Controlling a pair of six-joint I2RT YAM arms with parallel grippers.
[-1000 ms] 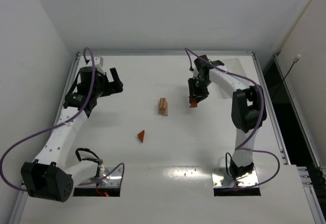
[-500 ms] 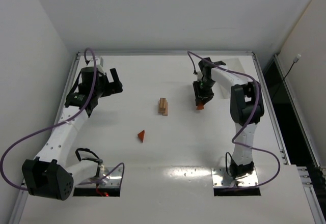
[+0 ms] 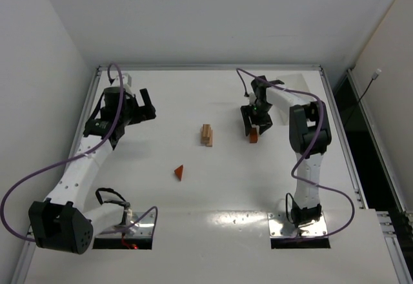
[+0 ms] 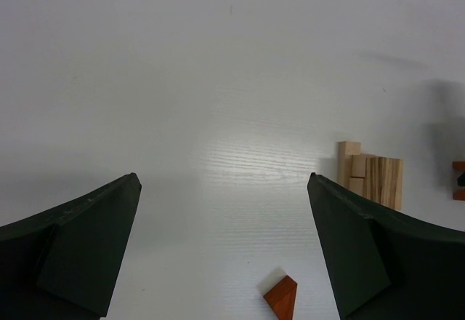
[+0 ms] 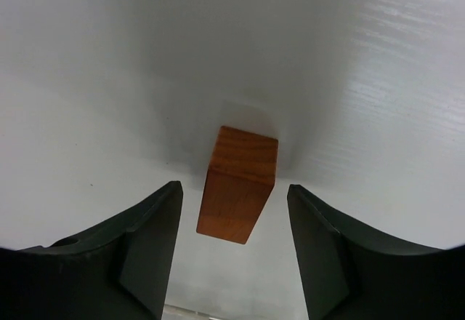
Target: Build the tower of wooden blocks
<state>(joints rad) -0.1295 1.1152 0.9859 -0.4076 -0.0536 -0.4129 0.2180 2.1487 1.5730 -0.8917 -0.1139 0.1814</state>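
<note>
Near centre of the worktop: red-brown wedge, lying alone. Beyond it, wood block tower, a low pale stack; block count unclear from above. Right of the tower, red-brown block stands inside the right tool, fingers parted, gaps on both sides, nothing gripped. Far left: left tool spread wide, empty.

On table: block right of tower; wedge nearer, left of tower.

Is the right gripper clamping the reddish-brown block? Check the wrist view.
No: the right gripper is open, with gaps either side of the block.
</note>
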